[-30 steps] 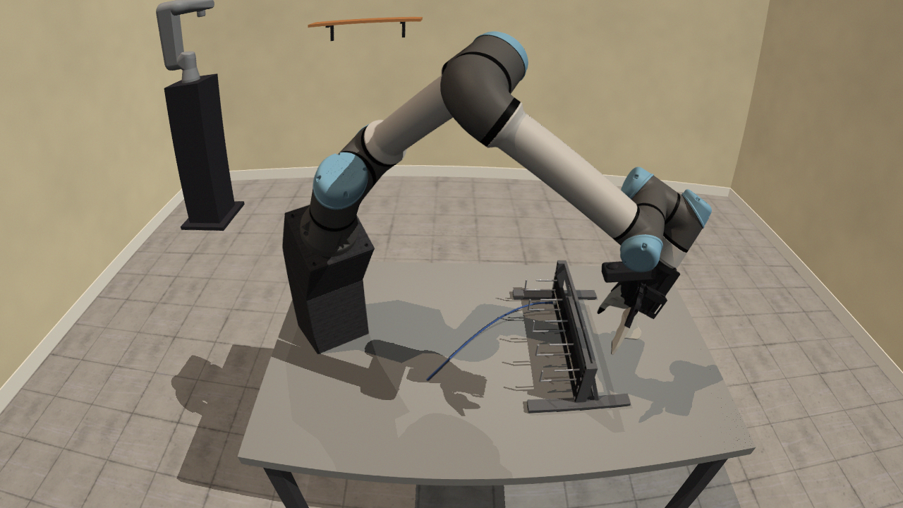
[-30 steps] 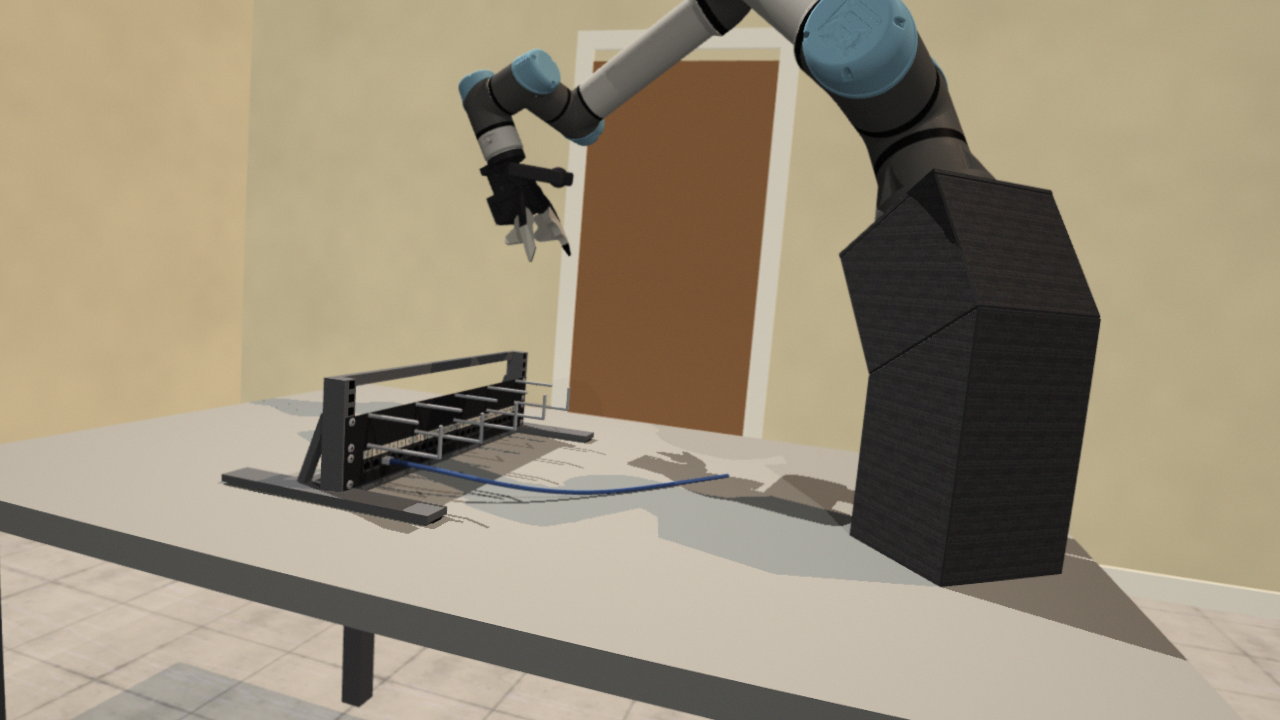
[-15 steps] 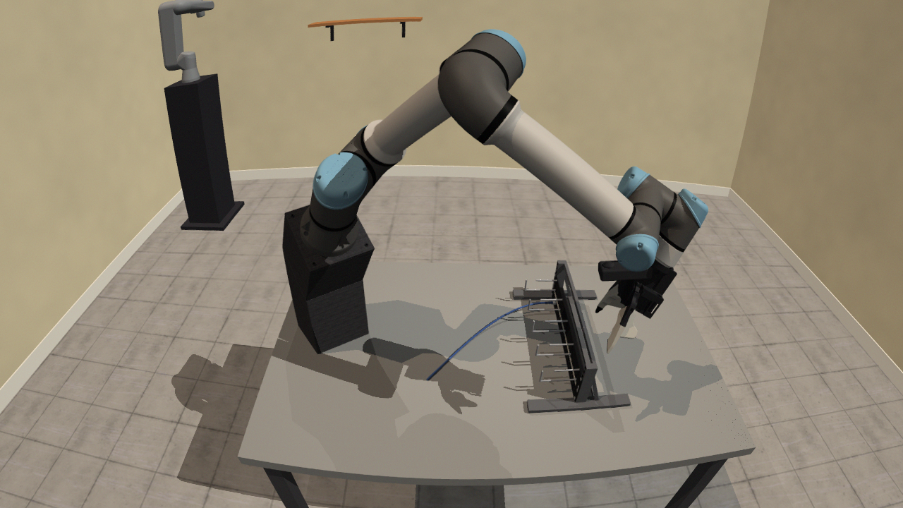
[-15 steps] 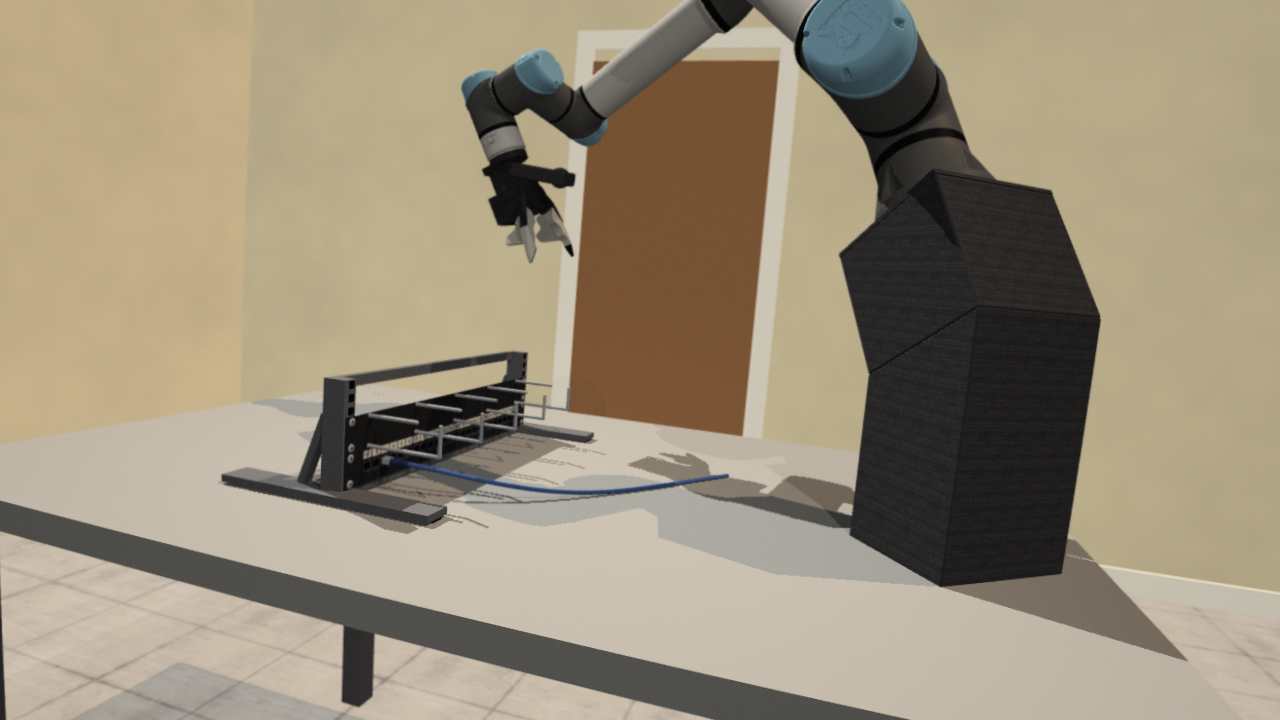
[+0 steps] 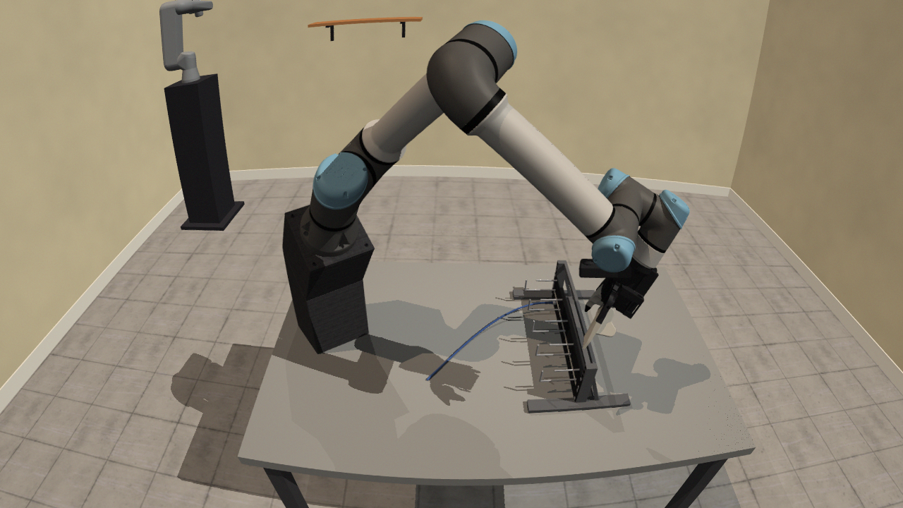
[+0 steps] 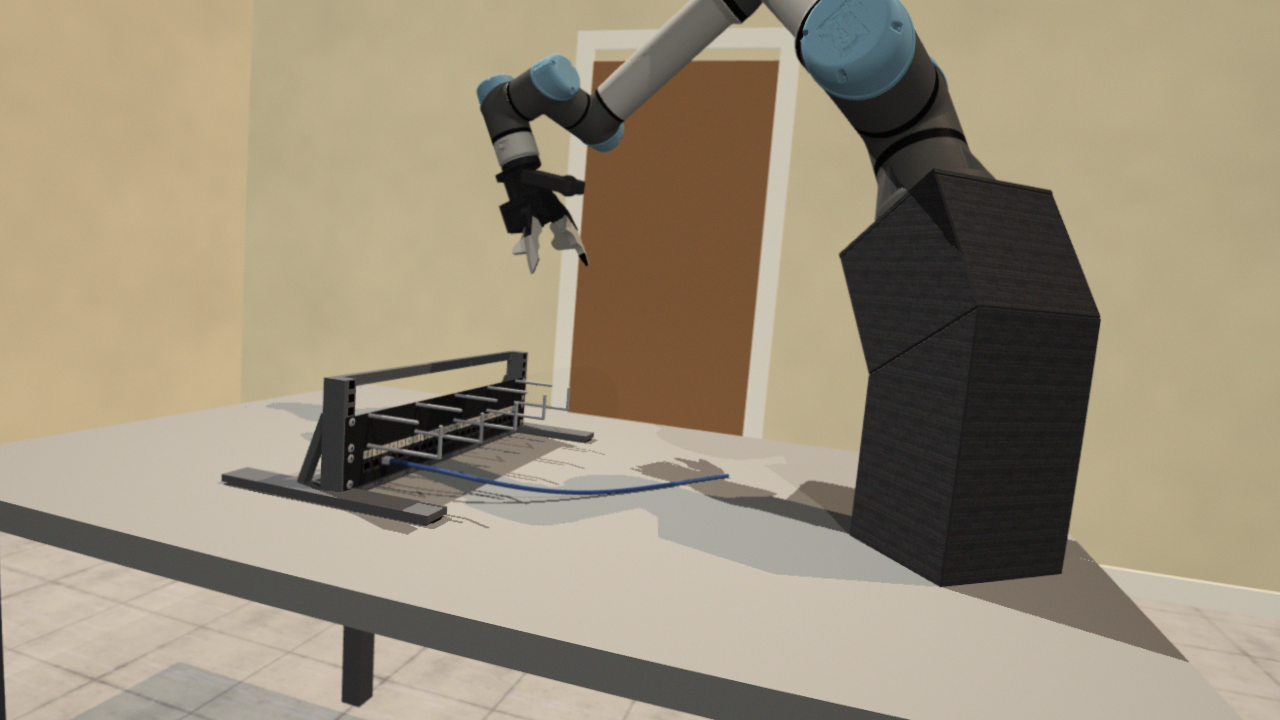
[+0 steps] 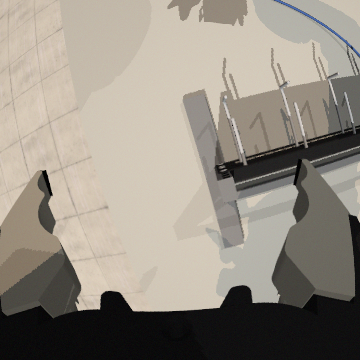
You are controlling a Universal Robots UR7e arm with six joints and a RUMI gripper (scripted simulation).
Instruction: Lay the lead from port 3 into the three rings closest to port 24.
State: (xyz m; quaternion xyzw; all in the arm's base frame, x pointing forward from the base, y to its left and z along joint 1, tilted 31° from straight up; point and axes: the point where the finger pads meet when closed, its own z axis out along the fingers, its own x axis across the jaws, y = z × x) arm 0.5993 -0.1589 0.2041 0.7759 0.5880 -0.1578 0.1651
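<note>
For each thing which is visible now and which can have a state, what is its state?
Gripper: open, nothing between the fingers, raised above the table.
Lead: one end at the rack, the other end loose, not in the rings near port 24.
Rack: upright, standing on both feet.
Steel rings: mounted on the rack, without the lead.
Door: closed.

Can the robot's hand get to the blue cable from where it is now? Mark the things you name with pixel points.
Probably, but it must move first. The open hand (image 5: 587, 325) (image 6: 559, 265) (image 7: 171, 165) hangs high, on the rack's (image 5: 590, 377) (image 6: 336, 434) (image 7: 228, 189) far side from the cable's (image 5: 470, 341) (image 6: 581, 491) (image 7: 320, 20) loose end.
</note>
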